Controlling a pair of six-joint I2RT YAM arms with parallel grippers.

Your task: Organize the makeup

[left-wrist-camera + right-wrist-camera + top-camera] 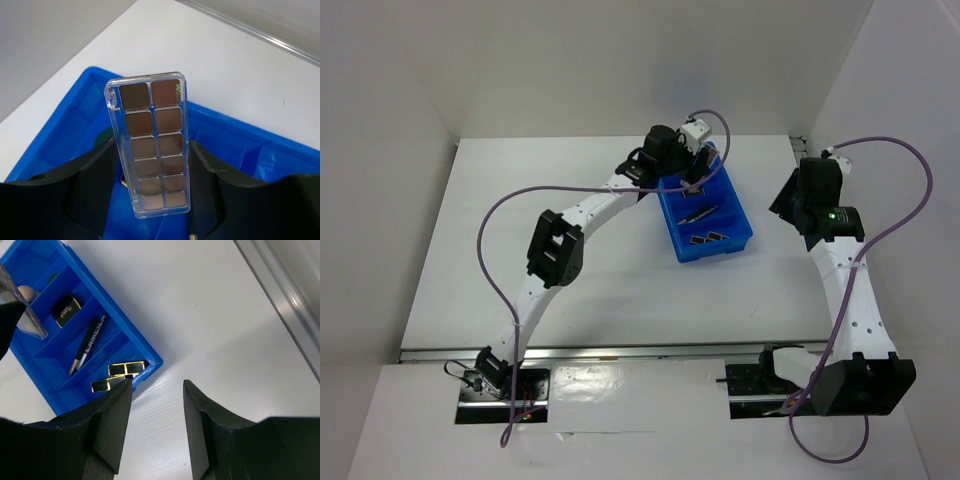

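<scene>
Top cam: my left arm [560,245] reaches over the far end of the blue tray [718,250], and the right arm [845,280] sits off to the tray's right.

Left wrist cam: the left gripper [152,147] is clamped on the long sides of the brownish palette [150,115], which stands upright above the tray.

Right wrist cam: the right gripper [157,387] has its jaws apart with nothing in them, over the table [200,315] just beside the tray's corner. In the tray I see the dark square compact [66,310], the two slim pencils [87,346] next slot over, the lipstick tubes [126,369] in the end slot and the peach sponge [25,291].
</scene>
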